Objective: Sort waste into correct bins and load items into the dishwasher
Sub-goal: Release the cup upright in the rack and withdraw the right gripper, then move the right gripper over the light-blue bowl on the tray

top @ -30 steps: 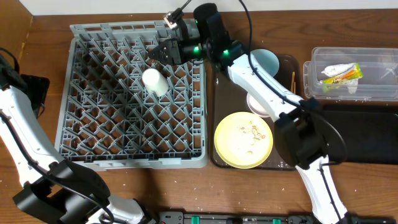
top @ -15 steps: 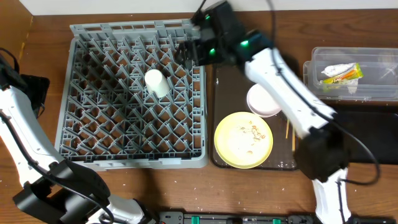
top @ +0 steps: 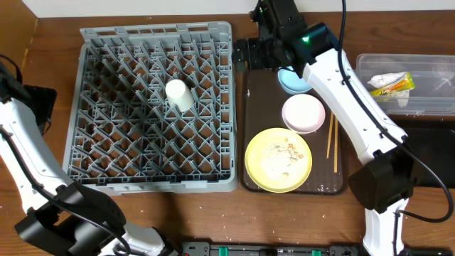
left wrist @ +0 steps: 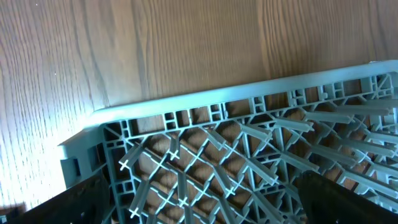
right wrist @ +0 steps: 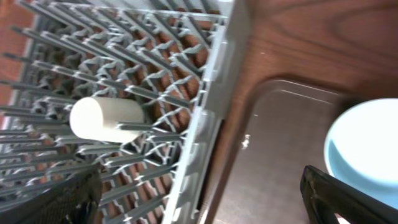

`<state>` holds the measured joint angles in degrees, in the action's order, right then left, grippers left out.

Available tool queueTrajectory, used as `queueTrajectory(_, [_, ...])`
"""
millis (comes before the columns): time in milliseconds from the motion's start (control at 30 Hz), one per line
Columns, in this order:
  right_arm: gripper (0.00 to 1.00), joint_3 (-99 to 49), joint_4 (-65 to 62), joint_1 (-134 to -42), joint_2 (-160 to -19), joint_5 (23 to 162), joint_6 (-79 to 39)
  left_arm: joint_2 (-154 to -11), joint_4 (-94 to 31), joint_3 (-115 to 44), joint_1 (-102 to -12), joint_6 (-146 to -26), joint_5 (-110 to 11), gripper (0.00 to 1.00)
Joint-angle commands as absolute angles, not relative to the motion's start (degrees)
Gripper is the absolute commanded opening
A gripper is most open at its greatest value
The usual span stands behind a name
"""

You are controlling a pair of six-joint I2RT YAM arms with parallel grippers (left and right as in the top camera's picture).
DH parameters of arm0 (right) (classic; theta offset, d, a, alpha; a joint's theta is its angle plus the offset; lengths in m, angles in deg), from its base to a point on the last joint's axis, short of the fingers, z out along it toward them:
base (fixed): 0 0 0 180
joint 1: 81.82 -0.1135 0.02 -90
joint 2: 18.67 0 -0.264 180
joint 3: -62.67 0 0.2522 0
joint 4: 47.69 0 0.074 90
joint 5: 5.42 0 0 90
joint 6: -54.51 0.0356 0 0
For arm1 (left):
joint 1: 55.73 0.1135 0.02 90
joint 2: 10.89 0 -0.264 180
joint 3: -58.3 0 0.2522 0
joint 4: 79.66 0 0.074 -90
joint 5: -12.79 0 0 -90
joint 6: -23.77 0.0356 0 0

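Cream cup point(top: 178, 94) lies on its side in the grey rack point(top: 156, 183), long axis diagonal, closed bottom aimed at the far-left corner, right claw point(right wrist: 196, 193) spread wide and empty by the rack's edge, left claw point(left wrist: 205, 199) spread too.

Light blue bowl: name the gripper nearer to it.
Right. The right gripper hovers close beside the light blue bowl; the left gripper sits past the grey plastic dish rack's opposite side.

cup point(top: 178, 94) in rack point(top: 128, 146); plate point(top: 278, 159) on tray point(top: 263, 114), right of rack.
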<state>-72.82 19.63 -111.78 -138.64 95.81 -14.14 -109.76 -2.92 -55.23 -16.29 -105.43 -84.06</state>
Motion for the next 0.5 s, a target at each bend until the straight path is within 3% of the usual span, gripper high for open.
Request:
queueTrajectory(0, [0.99, -72.9, 19.2, -111.4, -139.4, 99.6, -15.0, -108.6, -2.7, -55.1, -16.1, -106.0, -85.2, 0.98])
queueTrajectory(467, [0.99, -72.8, 19.0, -111.6, -140.5, 102.0, -17.3, -108.6, -2.7, -55.1, -16.1, -106.0, -85.2, 0.98])
